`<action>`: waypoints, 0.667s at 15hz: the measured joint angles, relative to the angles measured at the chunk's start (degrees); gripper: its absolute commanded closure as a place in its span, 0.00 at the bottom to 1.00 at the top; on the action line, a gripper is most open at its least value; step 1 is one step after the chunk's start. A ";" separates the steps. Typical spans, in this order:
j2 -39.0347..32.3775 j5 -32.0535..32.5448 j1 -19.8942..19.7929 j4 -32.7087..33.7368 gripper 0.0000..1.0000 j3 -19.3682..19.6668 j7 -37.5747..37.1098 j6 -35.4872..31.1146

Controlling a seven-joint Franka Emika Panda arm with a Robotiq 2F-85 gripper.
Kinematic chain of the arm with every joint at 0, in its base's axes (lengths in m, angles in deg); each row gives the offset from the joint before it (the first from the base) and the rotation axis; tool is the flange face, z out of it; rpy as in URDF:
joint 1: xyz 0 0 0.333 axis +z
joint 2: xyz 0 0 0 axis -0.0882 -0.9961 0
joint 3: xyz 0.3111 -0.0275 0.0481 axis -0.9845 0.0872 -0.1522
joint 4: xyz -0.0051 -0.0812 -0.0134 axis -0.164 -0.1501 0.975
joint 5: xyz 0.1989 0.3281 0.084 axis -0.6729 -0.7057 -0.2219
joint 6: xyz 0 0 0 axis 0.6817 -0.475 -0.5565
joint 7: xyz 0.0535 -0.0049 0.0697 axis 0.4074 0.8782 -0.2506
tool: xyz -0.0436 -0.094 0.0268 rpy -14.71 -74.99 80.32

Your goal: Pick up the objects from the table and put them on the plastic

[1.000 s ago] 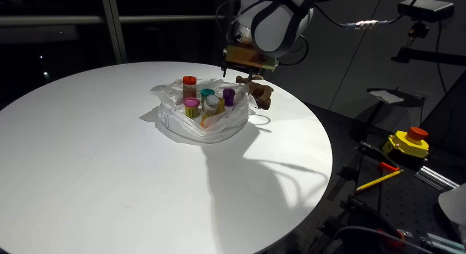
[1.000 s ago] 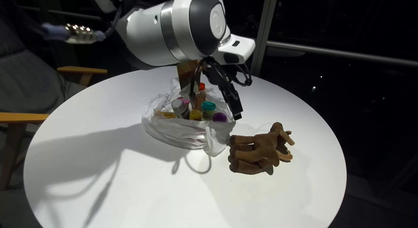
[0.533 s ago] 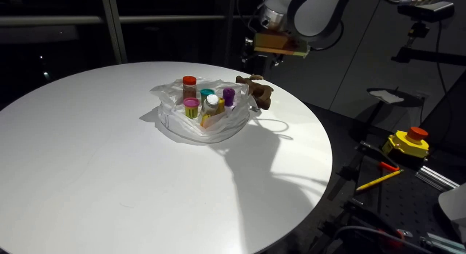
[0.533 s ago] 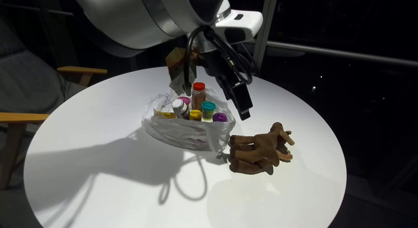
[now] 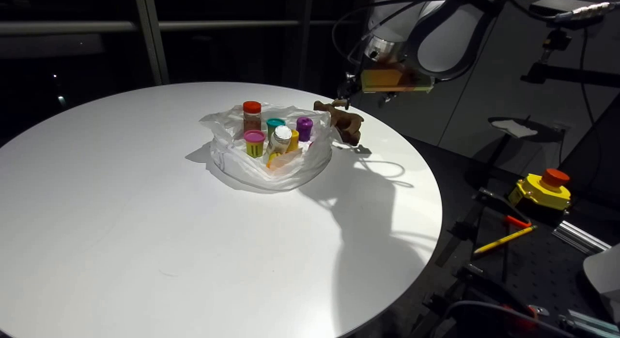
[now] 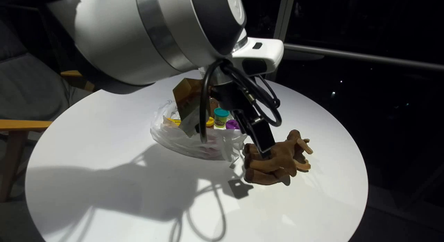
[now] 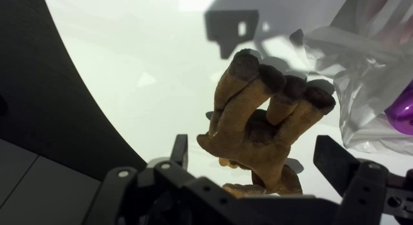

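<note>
In the plastic bag [image 5: 242, 169], a red-lidded jar [image 5: 252, 118], a pink-lidded tub [image 5: 255, 145] and a teal-lidded tub [image 6: 221, 118] are held; at right, above the plush toy [image 5: 347, 123], the gripper [image 7: 251, 147] is spread wide.

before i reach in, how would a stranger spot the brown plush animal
On the round white table, find the crumpled white plastic bag. Beside it lies the brown plush animal, fuzzy and four-legged, unlike the lidded tubs inside the bag.

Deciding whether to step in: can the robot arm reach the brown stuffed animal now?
Probably yes: the jaws stand open, the wrist view frames the stuffed animal between them, and the plastic bag lies only beside it.
</note>
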 measured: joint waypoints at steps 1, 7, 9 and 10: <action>-0.58 -0.54 -1.07 0.06 0.00 -1.23 0.78 -0.46; -6.30 -7.77 -7.36 3.28 0.00 -6.79 5.70 -2.90; -8.40 -11.46 -9.41 5.12 0.00 -8.25 7.05 -4.06; -9.35 -13.54 -10.48 6.08 0.00 -9.03 7.72 -4.58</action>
